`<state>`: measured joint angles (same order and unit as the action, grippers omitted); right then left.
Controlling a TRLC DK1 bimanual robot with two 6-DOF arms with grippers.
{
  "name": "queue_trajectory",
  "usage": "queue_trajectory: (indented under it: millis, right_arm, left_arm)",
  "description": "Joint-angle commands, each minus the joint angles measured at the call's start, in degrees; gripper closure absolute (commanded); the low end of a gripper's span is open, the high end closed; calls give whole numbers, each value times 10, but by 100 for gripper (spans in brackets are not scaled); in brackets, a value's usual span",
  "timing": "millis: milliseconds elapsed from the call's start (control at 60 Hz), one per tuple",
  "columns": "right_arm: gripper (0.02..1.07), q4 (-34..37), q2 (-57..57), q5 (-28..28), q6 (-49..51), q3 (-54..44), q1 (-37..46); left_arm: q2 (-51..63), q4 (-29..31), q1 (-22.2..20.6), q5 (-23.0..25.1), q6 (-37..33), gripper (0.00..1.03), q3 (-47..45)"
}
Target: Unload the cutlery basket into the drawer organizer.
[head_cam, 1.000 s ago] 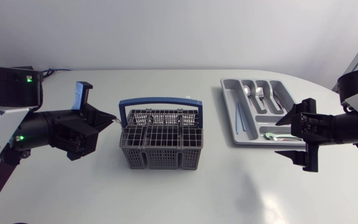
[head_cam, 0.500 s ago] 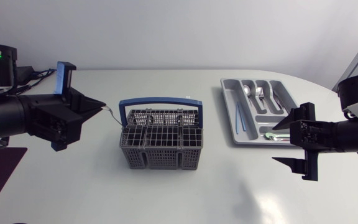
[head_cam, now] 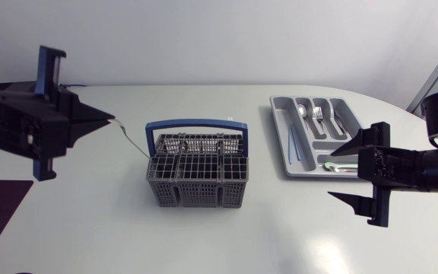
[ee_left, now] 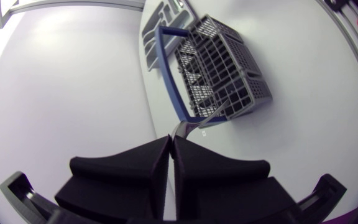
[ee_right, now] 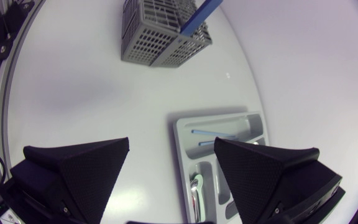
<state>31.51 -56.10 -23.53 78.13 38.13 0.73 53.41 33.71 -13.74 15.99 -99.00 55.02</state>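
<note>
One silver utensil [ee_left: 188, 126] sits pinched in left gripper [ee_left: 171, 138]; right gripper [ee_right: 171, 143] gapes.

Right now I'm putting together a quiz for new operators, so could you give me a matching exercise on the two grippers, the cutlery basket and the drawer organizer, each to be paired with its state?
Column A
1. left gripper
2. right gripper
3. cutlery basket
4. drawer organizer

Column B
a. open, holding nothing
b. grey mesh with a blue handle, standing between the two grippers
c. shut on a silver utensil
d. has cutlery lying in its compartments

Pairs: 1-c, 2-a, 3-b, 4-d
</note>
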Motion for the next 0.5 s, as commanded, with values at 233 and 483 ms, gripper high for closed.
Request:
queue_trajectory:
  millis: [233,483]
  right_arm:
    - [8,-92,133,44,-300,-22,-191]
    - [13,-173,134,194,-392,-28,-343]
  left_arm:
    - [113,24,-147,-73,432,96,177]
    - [213,28,-181,-80,680,96,229]
